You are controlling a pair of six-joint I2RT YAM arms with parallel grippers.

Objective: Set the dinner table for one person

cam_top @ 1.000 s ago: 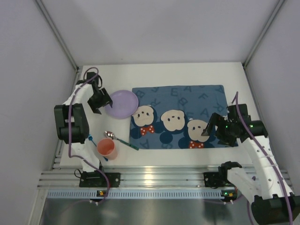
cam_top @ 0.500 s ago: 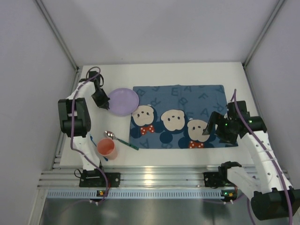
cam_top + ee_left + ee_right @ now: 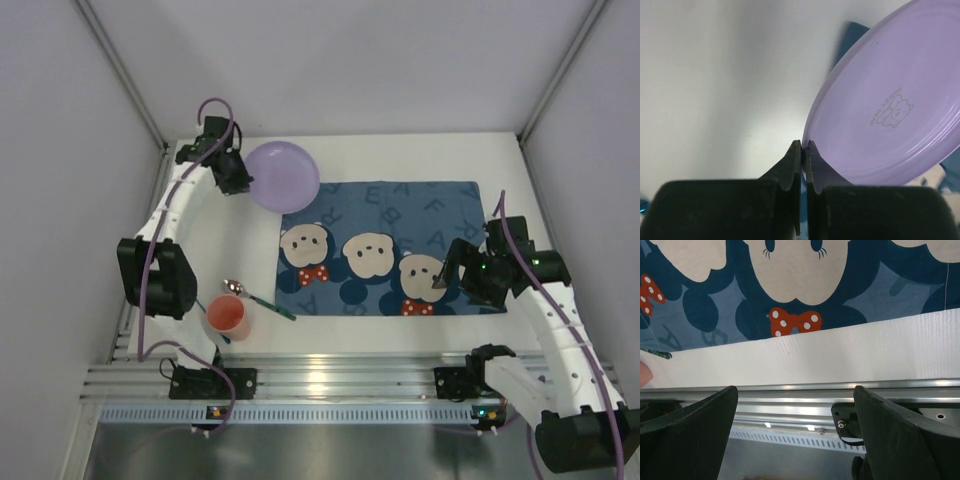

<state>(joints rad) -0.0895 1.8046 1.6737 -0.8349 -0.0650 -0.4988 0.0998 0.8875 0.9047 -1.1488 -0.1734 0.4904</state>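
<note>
Plain white rectangular tabletop point(image 3: 420, 155): floor of the white-walled booth, beneath both arms, carrying everything.
Blue cloth placemat with cartoon mouse faces point(image 3: 400, 215): flat, centre to right.
Round lilac plastic plate point(image 3: 283, 176) point(image 3: 890, 110): far left, tilted, one edge over the placemat's far-left corner.
Left pincer point(image 3: 238, 178) point(image 3: 803, 145): pinching the plate's rim.
Right pincer point(image 3: 440, 280) point(image 3: 795, 388): fingers spread, holding nothing, above the placemat's near-right edge.
Orange plastic cup point(image 3: 228, 317): upright, near left.
Green-handled metal spoon point(image 3: 255, 297): just beside the cup, handle toward the placemat.
</note>
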